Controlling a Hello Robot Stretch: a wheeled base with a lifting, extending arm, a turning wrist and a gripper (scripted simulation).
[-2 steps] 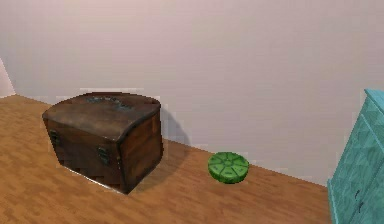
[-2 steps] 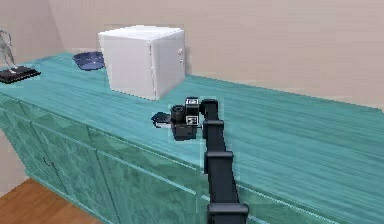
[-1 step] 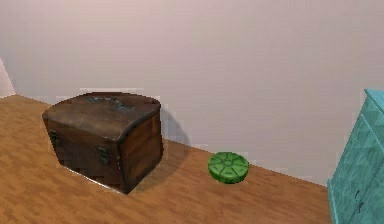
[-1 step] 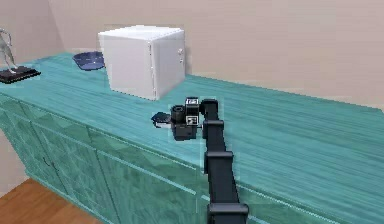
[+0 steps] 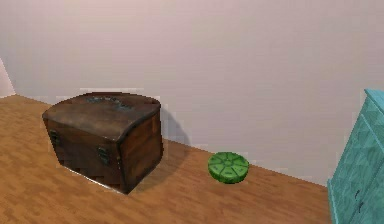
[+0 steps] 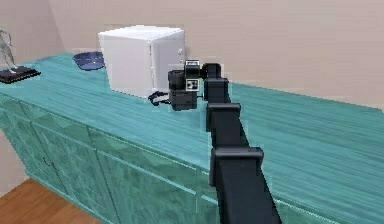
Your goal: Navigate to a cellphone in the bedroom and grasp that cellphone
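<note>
The robot is at a green dresser (image 6: pixel 300 130), so the driving looks done. The pincer (image 6: pixel 162 95) is right by a white box (image 6: pixel 140 58). I cannot tell if it holds anything. A flat dark thing (image 6: pixel 18 73), the base of a statuette, lies well away from the pincer, past a blue bowl (image 6: pixel 90 62). I think the grab is not done yet. The room has a wood floor (image 5: pixel 200 205) and a brown chest (image 5: pixel 105 135).

No readable text anywhere.
</note>
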